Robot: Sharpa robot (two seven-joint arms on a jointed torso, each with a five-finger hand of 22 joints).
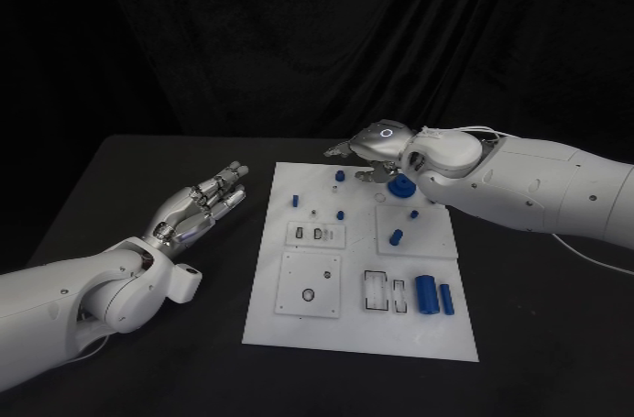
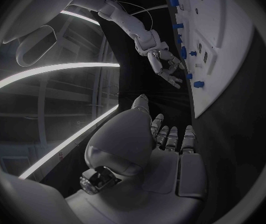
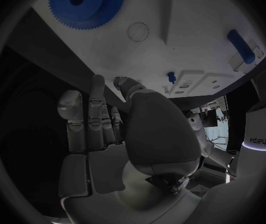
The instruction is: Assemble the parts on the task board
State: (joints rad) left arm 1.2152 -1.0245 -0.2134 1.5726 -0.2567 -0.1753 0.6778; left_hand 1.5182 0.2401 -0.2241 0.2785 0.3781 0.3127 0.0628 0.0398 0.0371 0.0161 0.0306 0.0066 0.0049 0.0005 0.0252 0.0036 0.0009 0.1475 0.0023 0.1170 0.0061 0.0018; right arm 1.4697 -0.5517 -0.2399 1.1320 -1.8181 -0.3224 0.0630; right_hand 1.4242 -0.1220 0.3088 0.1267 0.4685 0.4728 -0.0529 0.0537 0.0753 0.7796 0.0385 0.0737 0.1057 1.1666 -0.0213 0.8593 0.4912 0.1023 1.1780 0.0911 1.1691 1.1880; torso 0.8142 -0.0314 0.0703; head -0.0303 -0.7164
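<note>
Your right hand (image 1: 377,151) hovers empty, fingers loosely apart, by the gear (image 1: 401,189), so drop slow and pinch its rim.

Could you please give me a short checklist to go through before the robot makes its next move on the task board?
1. Right robot hand free of parts: ok, the right wrist view shows nothing in its fingers.
2. Left robot hand clear of the task board: ok, open, fingers extended, beside the board over bare table.
3. Blue gear within the right robot hand's reach: ok, it lies close beside that hand at the far end.
4. Blue cylinders at the near end undisturbed: ok, lying side by side.
5. Gear fully seated on the board: cannot tell.
</note>
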